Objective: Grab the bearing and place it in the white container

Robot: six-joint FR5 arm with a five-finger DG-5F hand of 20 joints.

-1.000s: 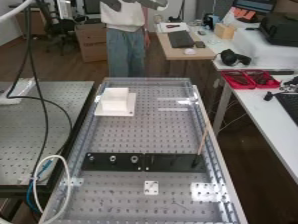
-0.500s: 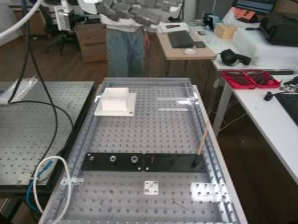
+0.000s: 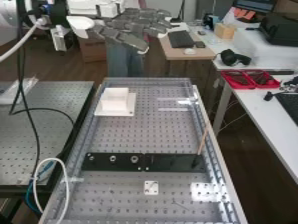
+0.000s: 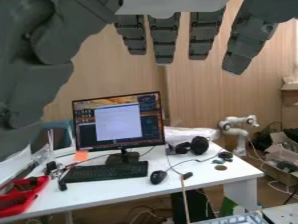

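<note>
1. At the upper left of the high view, the white arm (image 3: 10,15) came in over the far end of the bench (image 3: 133,135).
2. Next, the small metal rings (image 3: 134,159) sat in a row on the left black plate (image 3: 124,167). I took the bearing to be among them, but I could not tell which one it was.
3. The white container (image 3: 115,100) stood farther up the bench, on its flat white base (image 3: 128,111).
4. A little more to the right, the hand (image 3: 133,25) hung high, beyond the container. Its fingers were rather straight and apart, with nothing held.
5. The step, I judged, was the approach, before any grasp. The next move called for coming back and down to the plate, then a careful pinch on one ring.
6. On the plate and the container I could read no brand, label or other writing.
</note>
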